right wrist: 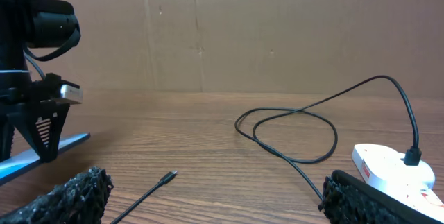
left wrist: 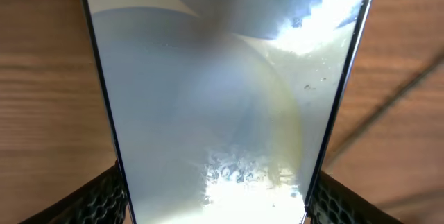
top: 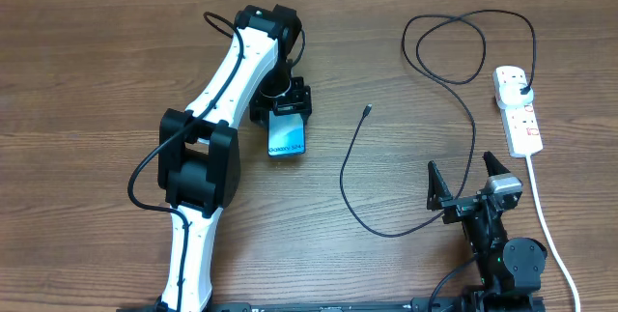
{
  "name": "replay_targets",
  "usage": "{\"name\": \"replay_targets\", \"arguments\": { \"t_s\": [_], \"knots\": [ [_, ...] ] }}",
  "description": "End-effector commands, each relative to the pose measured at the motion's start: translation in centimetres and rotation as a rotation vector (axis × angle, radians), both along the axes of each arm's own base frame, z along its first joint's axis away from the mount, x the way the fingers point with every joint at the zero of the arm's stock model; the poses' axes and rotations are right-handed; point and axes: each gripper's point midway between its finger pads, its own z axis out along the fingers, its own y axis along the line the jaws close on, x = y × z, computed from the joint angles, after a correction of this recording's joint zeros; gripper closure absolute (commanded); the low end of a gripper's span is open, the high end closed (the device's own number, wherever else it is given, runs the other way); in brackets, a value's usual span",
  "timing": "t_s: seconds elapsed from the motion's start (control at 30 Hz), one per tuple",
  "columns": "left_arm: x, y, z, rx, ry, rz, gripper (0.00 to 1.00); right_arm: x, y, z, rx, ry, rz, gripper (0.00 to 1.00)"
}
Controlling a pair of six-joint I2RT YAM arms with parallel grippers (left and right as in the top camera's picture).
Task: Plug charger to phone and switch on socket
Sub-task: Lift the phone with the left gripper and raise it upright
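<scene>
**A:** How does the left claw (top: 283, 109) stand?

**B:** Narrowed onto the slim, pale-screened rectangular phone (top: 287, 140), pads (left wrist: 104, 197) against its two long edges. The phone is left of centre above the brown wooden tabletop (top: 97, 61). It is lifted.

**A:** What makes the grip good?

**B:** Squeeze evenly, stay off the glass and leave the lettered end free. The right claw (top: 466, 179) gapes wide and empty. I'd send it for the long thin black cable (top: 344, 172), just behind its connector tip (top: 368, 110).

**A:** Any containers?

**B:** None, really. The white elongated power strip (top: 519, 109) holds a white charger in its far outlet, with the black plug (top: 522, 90) in the charger. Its switches are too small to read.
</scene>
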Motion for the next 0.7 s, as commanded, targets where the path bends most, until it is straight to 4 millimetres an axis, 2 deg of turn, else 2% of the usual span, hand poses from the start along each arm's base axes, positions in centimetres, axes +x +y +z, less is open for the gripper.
{"name": "replay_targets", "arguments": {
  "t_s": [0.0,0.1,0.33,0.67],
  "knots": [
    [-0.7,-3.4,2.6,-0.291,0.074,0.004,0.25,0.1,-0.3,-0.2,-0.005,-0.003,-0.013,0.0],
    [-1.0,-4.8,4.9,-0.498,0.141,0.059,0.26,0.1,-0.3,-0.2,-0.005,-0.003,-0.013,0.0],
    [0.6,-5.1,9.9,-0.844,0.221,0.229,0.26,0.1,-0.3,-0.2,-0.004,-0.003,-0.013,0.0],
    [2.7,-4.1,13.8,-1.088,0.244,0.349,0.27,0.1,-0.3,-0.2,-0.004,-0.003,-0.013,0.0]
  ]
}}
